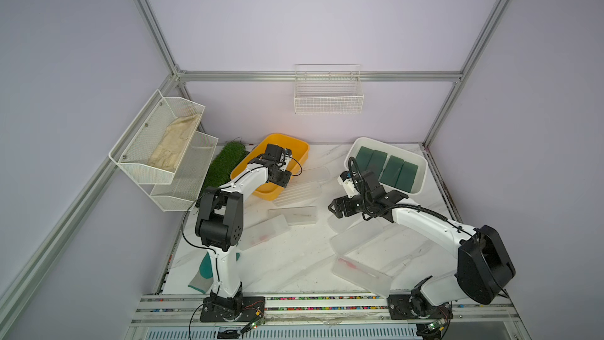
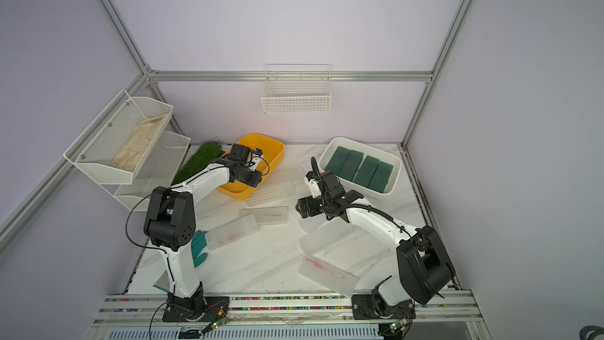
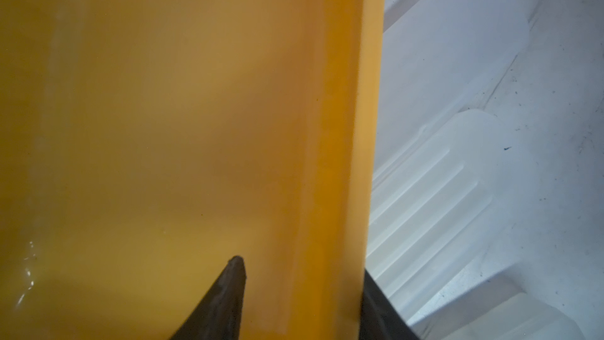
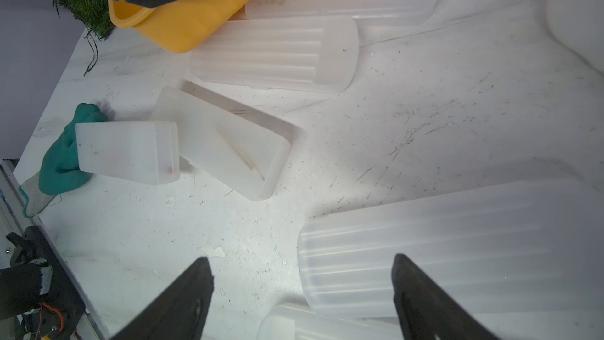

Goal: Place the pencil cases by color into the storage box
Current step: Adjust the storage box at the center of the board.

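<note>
Two grippers are shown over the marble worktop (image 1: 295, 268). The left gripper (image 3: 304, 266) straddles the right-hand wall of the yellow bin (image 1: 298, 146), with one finger (image 3: 228, 296) inside the bin and the other outside it. The jaws do not pinch the wall yet. The right gripper (image 4: 302, 256) has its jaws apart and holds nothing, poised above the rounded end of a ribbed frosted case (image 4: 457, 250) that lies right of the worktop's centre. The yellow bin stands at the back edge, left of centre, with a grass mat (image 1: 225, 161) on its left in the back left corner. Just beside the bin's right-hand wall lie a smooth frosted case (image 1: 315, 173) and a second ribbed case (image 1: 299, 192). Nearer the centre lies a frosted case holding a pencil (image 4: 222, 142). Close to it, another frosted case (image 4: 127, 152) lies just beside the teal glove (image 4: 58, 161) at the left edge. One more frosted case (image 1: 359, 274), with something red inside, lies near the front edge, right of centre. The four dark green pencil cases (image 1: 392, 166) lie side by side in the white storage box (image 1: 395, 151) at the back right corner.
</note>
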`<state>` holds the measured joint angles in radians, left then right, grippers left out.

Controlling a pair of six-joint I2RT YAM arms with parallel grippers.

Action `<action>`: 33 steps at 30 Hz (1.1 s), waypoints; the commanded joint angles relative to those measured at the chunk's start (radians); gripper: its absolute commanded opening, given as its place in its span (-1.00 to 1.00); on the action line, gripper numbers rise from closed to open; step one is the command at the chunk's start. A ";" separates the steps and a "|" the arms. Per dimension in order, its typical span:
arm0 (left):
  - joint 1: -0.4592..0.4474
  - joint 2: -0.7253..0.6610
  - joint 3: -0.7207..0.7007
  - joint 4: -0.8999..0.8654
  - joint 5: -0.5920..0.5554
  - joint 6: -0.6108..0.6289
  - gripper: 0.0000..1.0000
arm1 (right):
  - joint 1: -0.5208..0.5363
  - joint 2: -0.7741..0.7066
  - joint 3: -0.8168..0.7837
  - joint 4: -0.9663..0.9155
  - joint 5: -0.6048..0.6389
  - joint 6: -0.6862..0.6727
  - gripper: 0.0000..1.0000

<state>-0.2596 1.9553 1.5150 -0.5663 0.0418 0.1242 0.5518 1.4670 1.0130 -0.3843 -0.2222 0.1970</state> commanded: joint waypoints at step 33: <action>0.006 -0.049 0.034 -0.026 -0.205 0.039 -0.77 | -0.001 0.023 -0.022 0.137 0.037 0.011 0.74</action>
<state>-0.2604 1.8957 1.5150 -0.5915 -0.0990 0.1905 0.5518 1.4845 1.0000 -0.2802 -0.1883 0.2199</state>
